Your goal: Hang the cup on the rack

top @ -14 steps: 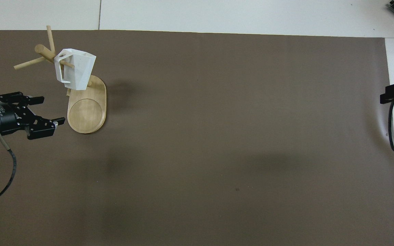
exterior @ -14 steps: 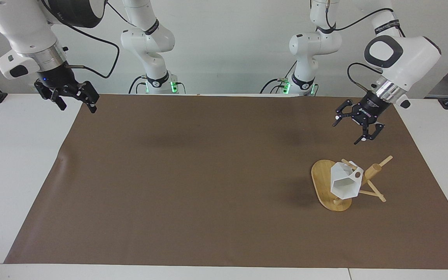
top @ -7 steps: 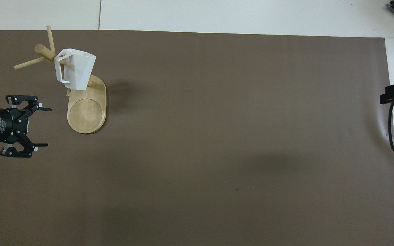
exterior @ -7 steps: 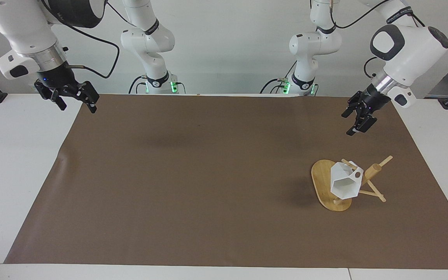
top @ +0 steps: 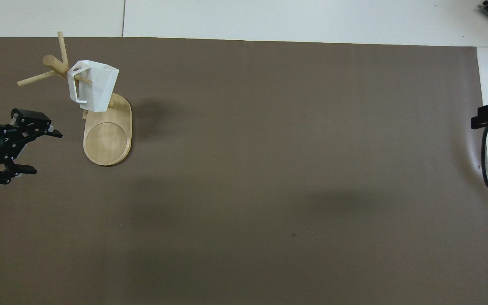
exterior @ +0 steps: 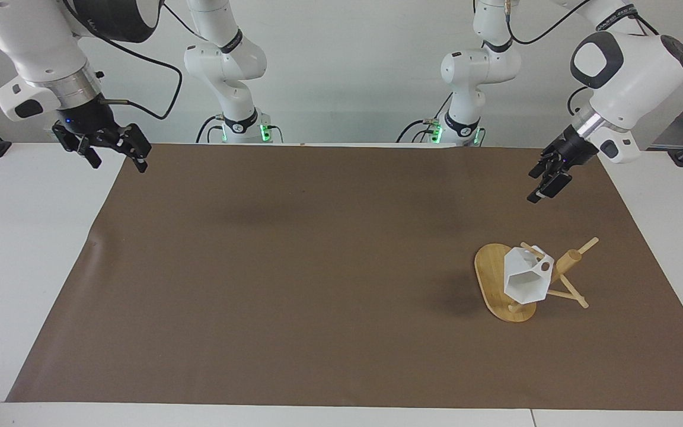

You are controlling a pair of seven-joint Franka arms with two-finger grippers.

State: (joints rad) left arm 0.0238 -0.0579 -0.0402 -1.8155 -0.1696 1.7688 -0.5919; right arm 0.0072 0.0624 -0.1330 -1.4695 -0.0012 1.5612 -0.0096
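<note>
Brown paper mat (exterior: 318, 267) covers most of the white table (exterior: 21, 267). In the facing view, the right claw (exterior: 117, 161) hangs at ten o'clock over the mat's corner, its fingers spread wide and holding nothing, as that arm waits. Between it and the task's things lies a broad stretch of bare mat, the widest room for any move.

At about four o'clock on the mat stands the rack (exterior: 488, 276), toward the left arm's end of the table. The cup (exterior: 522, 281) hangs on it, its handle threaded over a thin peg, its body tilted with the mouth facing away from the robots, above the oval base. The job looks finished.

At one o'clock from the rack, the left claw (exterior: 540, 196) hangs over the mat, fully open and empty, apart from cup and pegs.

The likely risk is a knock. If this claw swung low toward the rack, it could catch a peg stick, rock the light stand, and slide the cup off its sloping peg. The cup's weight also sits to one side of the post, so a nudge might tip the stand. The mat's edge and bare table lie near at three o'clock, leaving less room there than toward the centre.
</note>
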